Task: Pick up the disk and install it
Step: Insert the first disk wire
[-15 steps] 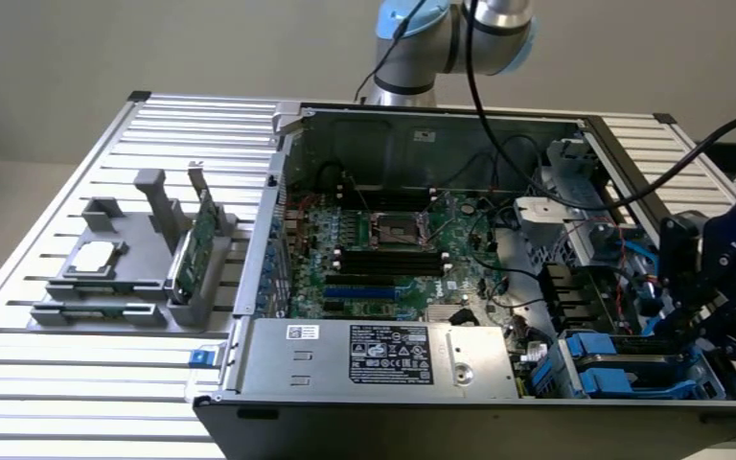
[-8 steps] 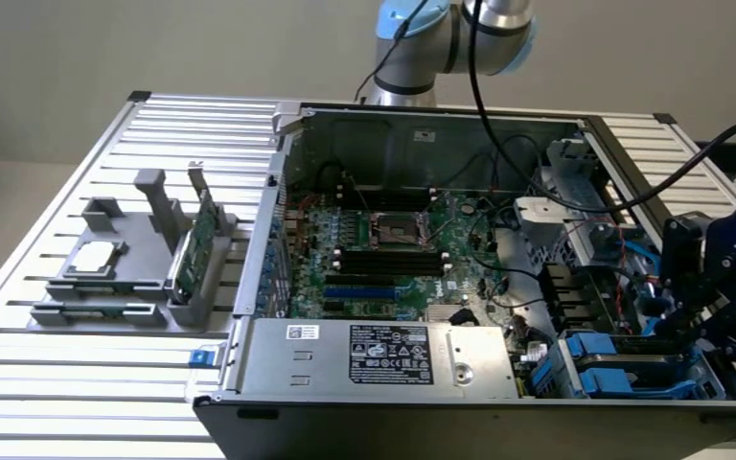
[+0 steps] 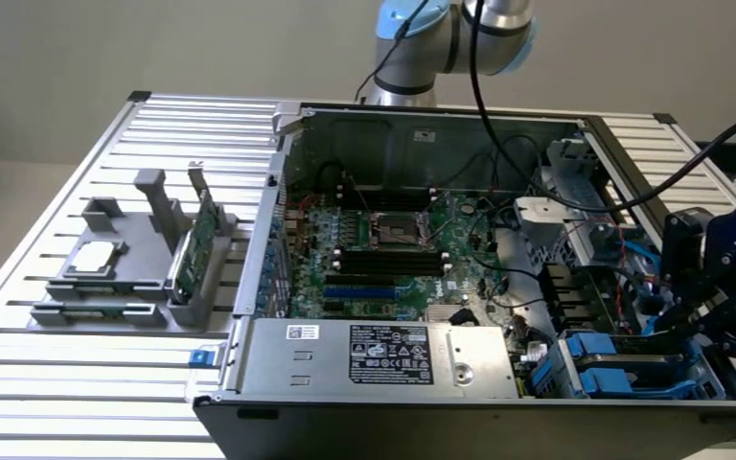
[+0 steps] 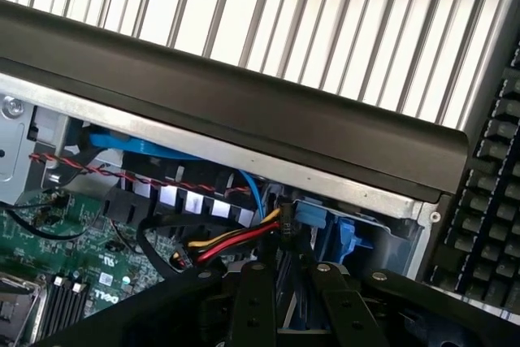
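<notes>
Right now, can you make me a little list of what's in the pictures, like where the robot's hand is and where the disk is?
table: slatted metal table
computer case: the computer case lies open on the table
gripper: the gripper is low over the case's drive bay, at the exterior view's right
disk: the disk, blue-framed, is in that bay under the gripper; held or not, cannot tell
green circuit card: the green circuit card stands upright in the grey holder beside the case
chip: the chip lies flat in the same holder
</notes>
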